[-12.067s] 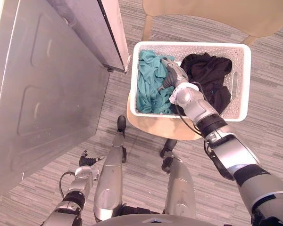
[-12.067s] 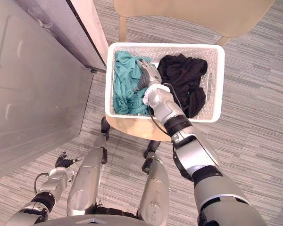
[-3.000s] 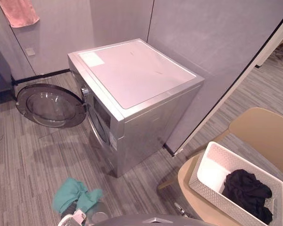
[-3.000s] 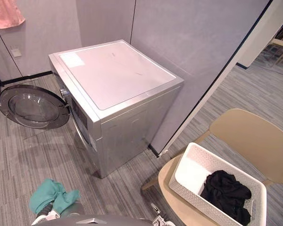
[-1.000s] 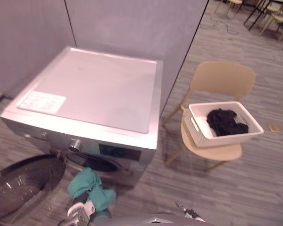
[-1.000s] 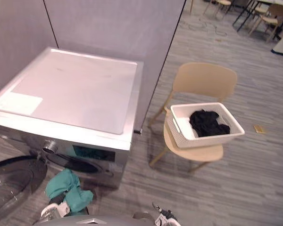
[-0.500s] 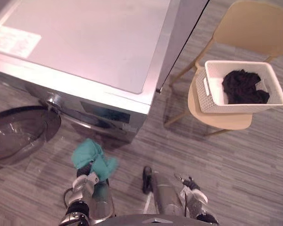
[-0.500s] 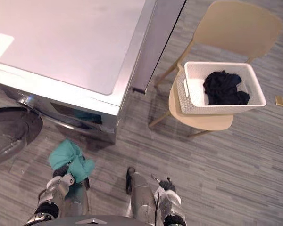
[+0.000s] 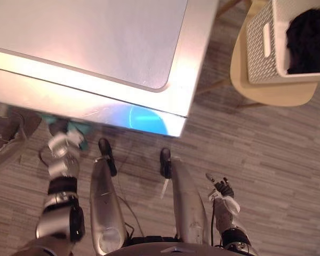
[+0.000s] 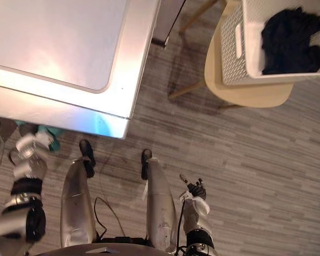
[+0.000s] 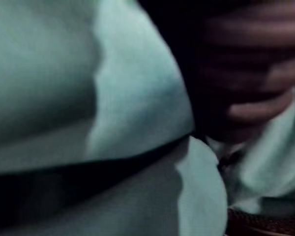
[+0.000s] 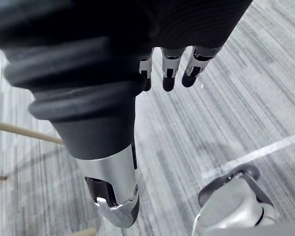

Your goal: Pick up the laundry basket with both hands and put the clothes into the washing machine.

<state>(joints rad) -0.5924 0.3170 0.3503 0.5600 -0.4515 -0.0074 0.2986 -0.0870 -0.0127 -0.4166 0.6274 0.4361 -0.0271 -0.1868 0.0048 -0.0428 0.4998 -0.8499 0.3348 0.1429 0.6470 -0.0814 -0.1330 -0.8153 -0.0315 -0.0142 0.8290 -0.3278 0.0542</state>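
A silver washing machine takes up the far left of the scene, its drum opening hidden below the front edge. At the far right a tan chair carries the white laundry basket, well apart from both arms, with a black garment lying inside it. A teal garment is at the machine's front, bunched round the robot's left hand, which reaches in under the front edge on the near left; cloth covers that hand's fingers, which grip it. The right hand hangs low at the near right over the grey striped floor, fingers relaxed and straight, holding nothing. The step in hand appears to be loading the teal piece. To do it well, the left arm should probably carry the cloth well past the drum's rim before letting go, so that no fold trails over the lip or drops to the floor; the black piece in the basket waits its turn.
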